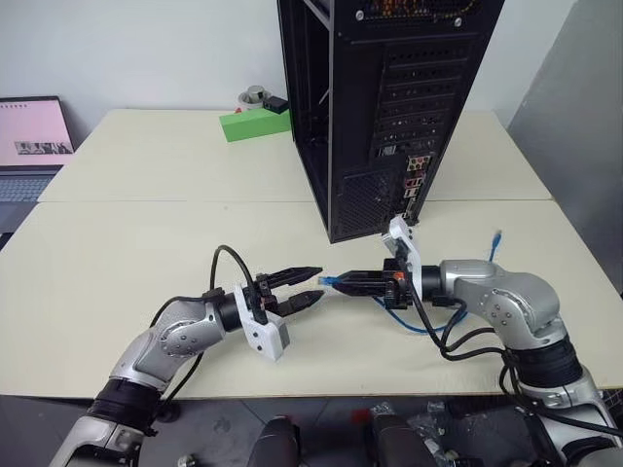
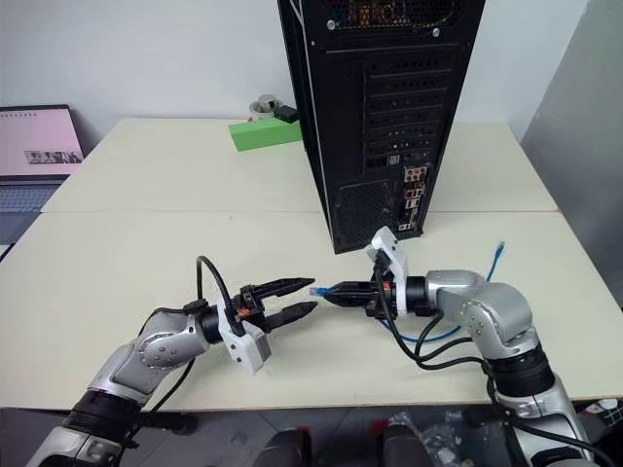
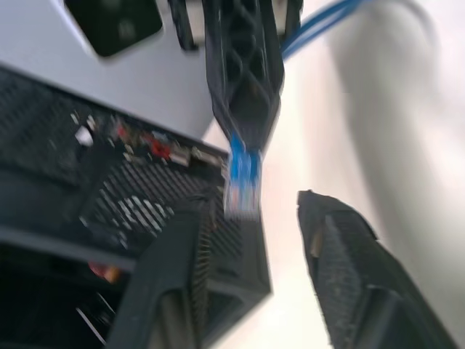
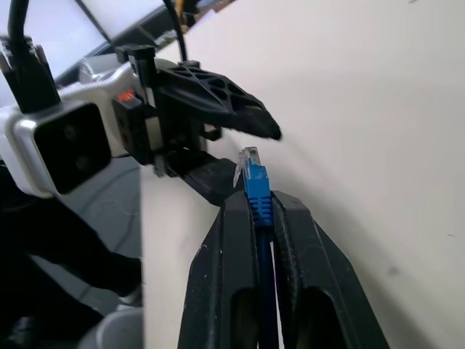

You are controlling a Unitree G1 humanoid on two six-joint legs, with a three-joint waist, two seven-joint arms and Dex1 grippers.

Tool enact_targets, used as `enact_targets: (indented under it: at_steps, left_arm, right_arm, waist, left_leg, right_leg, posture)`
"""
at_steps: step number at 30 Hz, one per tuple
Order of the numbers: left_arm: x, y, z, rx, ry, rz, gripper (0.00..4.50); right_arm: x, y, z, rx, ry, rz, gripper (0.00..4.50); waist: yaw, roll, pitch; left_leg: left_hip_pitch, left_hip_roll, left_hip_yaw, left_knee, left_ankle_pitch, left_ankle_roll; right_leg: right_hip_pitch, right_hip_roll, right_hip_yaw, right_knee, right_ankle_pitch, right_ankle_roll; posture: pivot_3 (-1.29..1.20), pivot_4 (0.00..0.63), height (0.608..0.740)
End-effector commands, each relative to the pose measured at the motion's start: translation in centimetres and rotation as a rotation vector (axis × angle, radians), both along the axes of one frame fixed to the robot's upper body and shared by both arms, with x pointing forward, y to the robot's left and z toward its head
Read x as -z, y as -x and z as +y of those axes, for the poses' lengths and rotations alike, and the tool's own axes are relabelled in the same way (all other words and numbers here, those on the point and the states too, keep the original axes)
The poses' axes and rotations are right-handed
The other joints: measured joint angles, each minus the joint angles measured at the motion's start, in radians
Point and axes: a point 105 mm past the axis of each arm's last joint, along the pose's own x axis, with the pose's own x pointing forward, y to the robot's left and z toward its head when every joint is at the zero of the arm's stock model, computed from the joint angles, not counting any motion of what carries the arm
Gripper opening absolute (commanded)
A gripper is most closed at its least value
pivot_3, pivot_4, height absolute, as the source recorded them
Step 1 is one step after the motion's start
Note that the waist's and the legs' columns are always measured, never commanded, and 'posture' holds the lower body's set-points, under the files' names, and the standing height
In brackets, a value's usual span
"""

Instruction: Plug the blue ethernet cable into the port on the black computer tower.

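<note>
Blue cable: I am pinching the blue ethernet cable (image 4: pixel 256 190) just behind its plug in my right gripper (image 1: pixel 348 283).
Left gripper (image 1: pixel 310 286): hanging spread just ahead of the plug.
Tower: the black computer tower (image 1: pixel 389 107) is standing beyond both grippers.
Risk: plug twisting in my grip, likely missing the port.

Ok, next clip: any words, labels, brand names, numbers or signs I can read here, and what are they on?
None can be read.
Laptop screen: a pink page with a dark strip; any text on it is too small to read.
Black computer tower: coloured connectors on the rear panel, no readable label.
Green block: no print visible.
Blue ethernet cable, in the right pincer: no marking visible.
</note>
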Motion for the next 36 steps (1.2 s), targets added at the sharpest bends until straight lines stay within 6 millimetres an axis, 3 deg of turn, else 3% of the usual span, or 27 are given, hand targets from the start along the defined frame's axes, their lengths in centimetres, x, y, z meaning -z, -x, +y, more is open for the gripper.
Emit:
enact_targets:
  at_steps: [1, 6, 9, 13, 21, 27, 36]
  left_arm:
    - [-0.4, -0.5, -0.6, -0.063, 0.178, 0.251, 3.00]
    - [-1.8, -1.5, -2.9, -0.129, 0.426, 0.499, 4.05]
    - [-3.1, -2.0, -4.7, -0.134, 0.505, 0.554, 4.47]
    - [-4.5, -2.8, -7.6, -0.129, 0.596, 0.599, 4.50]
    - [-4.6, -4.0, -11.1, -0.183, 0.606, 0.563, 4.50]
    - [-4.9, -4.1, -11.8, -0.211, 0.646, 0.560, 4.50]
    - [-5.1, -4.1, -11.4, -0.224, 0.651, 0.547, 4.50]
  right_arm:
    - [-2.0, -1.8, -2.7, 0.118, 0.026, -0.157, 0.01]
    - [-2.9, -5.0, -6.2, 0.393, 0.040, -0.273, 0.01]
    - [-3.4, -6.8, -7.6, 0.550, 0.029, -0.314, 0.01]
    - [-4.0, -8.2, -8.3, 0.682, 0.034, -0.387, 0.01]
    - [-5.2, -10.2, -8.8, 0.849, 0.004, -0.452, 0.01]
    - [-6.0, -10.0, -9.3, 0.869, 0.040, -0.486, 0.01]
    - [-6.2, -7.9, -9.7, 0.790, 0.103, -0.428, 0.01]
  waist:
    - [0.000, 0.000, 0.000]
    - [0.001, 0.000, 0.000]
    - [0.000, 0.000, 0.000]
    - [0.000, 0.000, 0.000]
    - [-0.006, 0.000, 0.000]
    - [-0.010, 0.000, 0.000]
    - [0.002, 0.000, 0.000]
  left_leg:
    - [0.000, 0.000, 0.000, 0.000, 0.000, 0.000]
    - [0.000, 0.000, 0.000, 0.001, 0.000, 0.000]
    - [0.000, 0.000, 0.000, 0.000, 0.000, 0.000]
    - [0.000, 0.000, 0.000, 0.001, 0.000, 0.000]
    - [0.001, 0.000, 0.001, 0.001, 0.000, 0.000]
    - [0.001, 0.000, 0.001, 0.002, 0.000, 0.000]
    - [0.000, -0.001, 0.001, 0.002, 0.000, 0.000]
  right_leg:
    - [0.000, 0.000, 0.000, 0.000, 0.000, 0.000]
    - [0.000, 0.000, 0.000, 0.000, 0.000, 0.000]
    - [0.001, 0.000, 0.000, 0.000, 0.000, 0.000]
    - [0.000, 0.001, 0.001, 0.000, 0.000, 0.000]
    - [0.001, 0.001, 0.002, 0.001, 0.000, 0.000]
    - [0.000, 0.001, 0.004, 0.001, 0.003, 0.001]
    - [0.001, 0.001, 0.004, -0.001, 0.003, 0.001]
  posture:
    - [0.00, 0.150, 0.740]
    - [0.00, 0.150, 0.740]
    - [0.00, 0.150, 0.740]
    - [0.00, 0.150, 0.740]
    - [0.00, 0.150, 0.740]
    - [0.00, 0.150, 0.740]
    - [0.00, 0.150, 0.740]
